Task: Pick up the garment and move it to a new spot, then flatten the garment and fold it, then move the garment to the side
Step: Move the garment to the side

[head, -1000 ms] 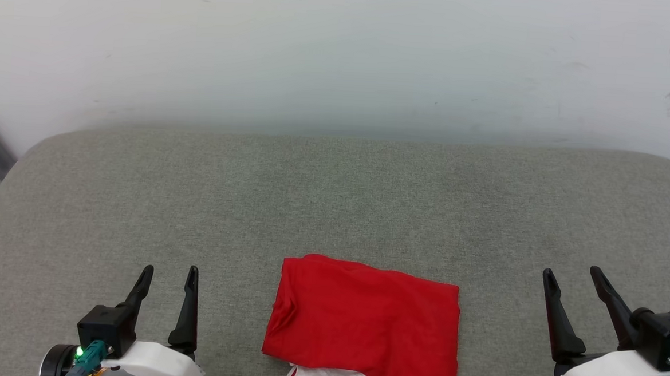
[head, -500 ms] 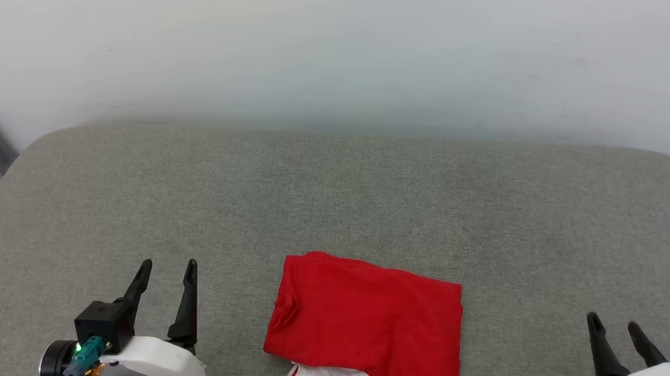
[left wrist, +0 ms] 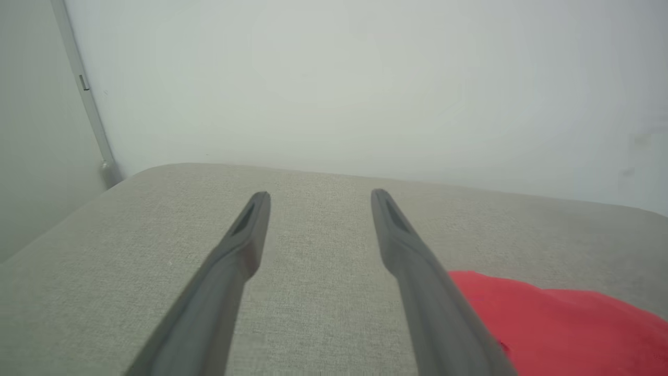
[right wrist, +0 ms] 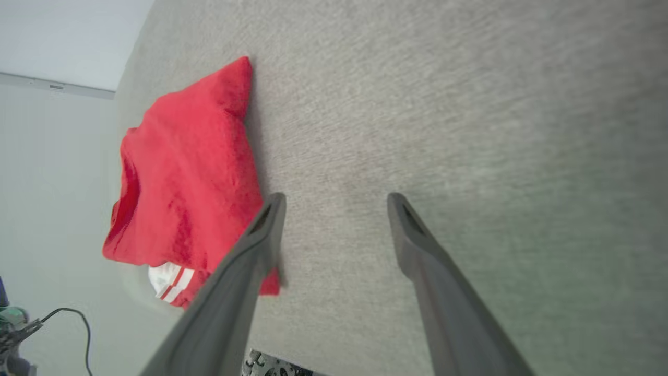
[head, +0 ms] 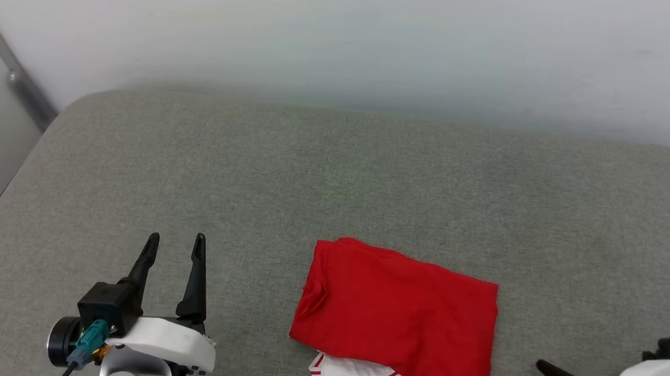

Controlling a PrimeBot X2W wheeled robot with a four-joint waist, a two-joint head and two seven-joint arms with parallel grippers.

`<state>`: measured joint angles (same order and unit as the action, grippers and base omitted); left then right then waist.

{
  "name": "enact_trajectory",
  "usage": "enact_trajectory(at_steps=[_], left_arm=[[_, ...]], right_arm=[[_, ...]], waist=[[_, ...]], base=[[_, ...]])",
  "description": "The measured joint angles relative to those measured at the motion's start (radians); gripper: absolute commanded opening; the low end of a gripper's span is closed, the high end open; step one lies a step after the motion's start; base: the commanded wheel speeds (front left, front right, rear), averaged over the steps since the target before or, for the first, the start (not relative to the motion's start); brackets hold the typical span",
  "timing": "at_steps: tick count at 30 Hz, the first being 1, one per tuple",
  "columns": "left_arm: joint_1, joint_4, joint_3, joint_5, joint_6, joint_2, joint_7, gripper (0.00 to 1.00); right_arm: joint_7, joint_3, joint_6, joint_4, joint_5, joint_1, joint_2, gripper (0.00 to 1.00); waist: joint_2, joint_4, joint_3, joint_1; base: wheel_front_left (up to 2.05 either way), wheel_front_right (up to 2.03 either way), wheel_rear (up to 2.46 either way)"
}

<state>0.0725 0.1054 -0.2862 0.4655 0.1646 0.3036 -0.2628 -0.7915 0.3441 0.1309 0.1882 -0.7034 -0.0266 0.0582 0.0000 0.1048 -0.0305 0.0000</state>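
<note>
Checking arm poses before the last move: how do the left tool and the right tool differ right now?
Left tool points ahead toward the wall; right tool points sideways, to the robot's left. Left tool stands left of the garment; right tool right of it, nearer the robot. Both are open and hold nothing.

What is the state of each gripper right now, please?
Left gripper: open, holding nothing.
Right gripper: open, holding nothing.

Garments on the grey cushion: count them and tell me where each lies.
1. The garment lies folded near the front edge of the cushion, between the left gripper and the right gripper. Its folds could hide something smaller.
</note>
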Motion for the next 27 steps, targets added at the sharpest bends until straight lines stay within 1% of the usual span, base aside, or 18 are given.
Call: enact_trajectory(at_steps=[1,4,6,7,8,9,11,12,13,14,15,18,22,25,27], left_arm=[[0.001,0.0,0.003,-0.005,-0.006,-0.002,0.0,1.0],[0.02,0.001,0.012,-0.014,-0.02,-0.012,0.0,1.0],[0.032,0.002,0.018,-0.02,-0.031,-0.022,0.0,1.0],[0.037,0.004,0.019,-0.025,-0.034,-0.027,0.0,1.0],[0.04,0.005,0.022,-0.029,-0.04,-0.03,0.0,1.0],[0.043,0.009,0.024,-0.032,-0.045,-0.032,0.0,1.0],[0.053,0.013,0.033,-0.04,-0.054,-0.038,0.0,1.0],[0.057,0.015,0.036,-0.042,-0.059,-0.041,0.0,1.0],[0.06,0.019,0.04,-0.045,-0.061,-0.046,0.0,1.0],[0.061,0.024,0.042,-0.049,-0.065,-0.051,0.0,1.0],[0.06,0.029,0.044,-0.053,-0.068,-0.055,0.0,1.0],[0.06,0.039,0.056,-0.066,-0.077,-0.063,0.0,1.0],[0.056,0.047,0.068,-0.081,-0.086,-0.067,0.0,1.0],[0.05,0.049,0.072,-0.095,-0.095,-0.068,0.0,1.0],[0.04,0.05,0.074,-0.102,-0.098,-0.067,0.0,1.0]], right_arm=[[-0.026,-0.011,0.0,0.011,-0.037,0.013,-0.004,1.0],[-0.047,-0.057,0.0,0.048,-0.091,0.056,-0.006,1.0],[-0.044,-0.091,0.0,0.087,-0.15,0.084,-0.005,1.0],[-0.037,-0.105,0.0,0.115,-0.206,0.104,-0.006,1.0],[-0.035,-0.123,0.0,0.138,-0.232,0.123,-0.006,1.0],[-0.026,-0.137,0.0,0.158,-0.236,0.138,-0.006,1.0],[-0.018,-0.156,0.001,0.208,-0.289,0.172,-0.005,1.0],[-0.012,-0.166,0.001,0.225,-0.29,0.184,-0.005,1.0],[-0.008,-0.174,0.001,0.242,-0.293,0.196,-0.003,0.48],[-0.002,-0.18,0.001,0.256,-0.305,0.206,0.001,0.02],[0.002,-0.187,0.001,0.267,-0.306,0.216,0.005,0.0],[0.017,-0.203,0.001,0.288,-0.312,0.238,0.005,0.0],[0.036,-0.226,0.001,0.288,-0.277,0.237,0.004,0.0],[0.065,-0.258,0.0,0.264,-0.218,0.231,0.02,0.0],[0.089,-0.283,0.0,0.249,-0.143,0.23,0.053,0.0]], waist=[[0.0,0.006,-0.008,0.0],[0.0001,0.025,-0.037,0.0],[0.0,0.037,-0.056,0.0001],[0.0,0.044,-0.065,0.0001],[0.0,0.05,-0.074,0.0001],[0.0,0.058,-0.082,0.0001],[0.0,0.072,-0.097,0.0001],[0.0,0.079,-0.104,0.0001],[0.0,0.085,-0.109,0.0001],[0.0,0.091,-0.114,0.0001],[0.0,0.097,-0.116,0.0001],[0.0,0.104,-0.116,0.0002],[0.0,0.098,-0.096,0.0001],[0.0,0.084,-0.077,0.0001],[0.0,0.067,-0.064,0.0001]], base=[[0.0,0.0,0.0],[0.0,0.0,0.0],[0.0,0.0,0.0],[0.0,0.0,0.0],[0.0,0.0,0.0],[0.0,0.0,0.0],[0.0,0.0,0.0],[0.0,0.0,0.0],[0.0,0.0,0.0],[0.0,0.0,0.0],[0.0,0.0,0.0],[0.0,0.0,0.0],[0.0,0.0,0.0],[0.0,0.0,0.0],[0.0,0.0,0.0]])
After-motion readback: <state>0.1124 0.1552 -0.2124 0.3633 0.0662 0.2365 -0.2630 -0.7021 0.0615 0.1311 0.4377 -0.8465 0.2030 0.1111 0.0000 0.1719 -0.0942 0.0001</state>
